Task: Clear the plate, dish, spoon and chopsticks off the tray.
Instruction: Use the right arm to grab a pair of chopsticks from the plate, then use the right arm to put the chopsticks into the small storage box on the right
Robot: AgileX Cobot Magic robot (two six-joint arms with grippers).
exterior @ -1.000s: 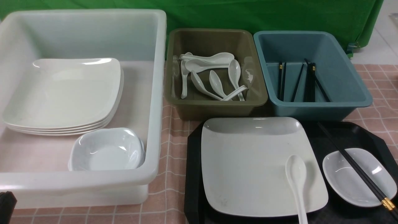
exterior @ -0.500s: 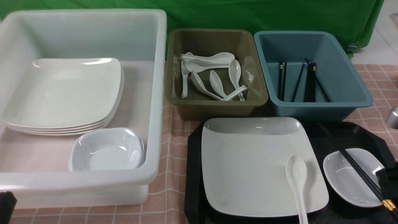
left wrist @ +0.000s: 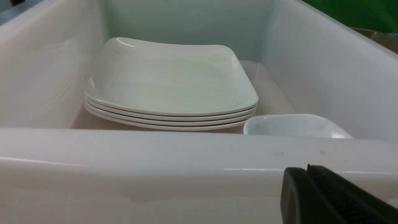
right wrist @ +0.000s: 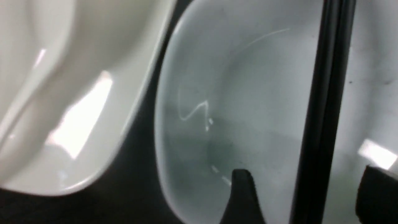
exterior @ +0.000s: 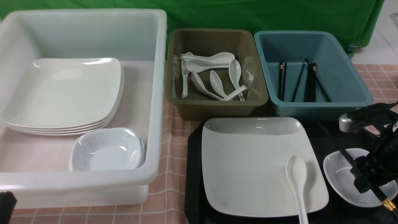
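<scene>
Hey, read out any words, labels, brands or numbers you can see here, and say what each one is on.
No readable text anywhere.
The plate, dish, spoon, tray, white tub, olive bin and blue bin show no markings.
The chopsticks carry only a plain gold band.
The faint squiggle inside the dish in the right wrist view looks like glare or a scratch, not letters.
</scene>
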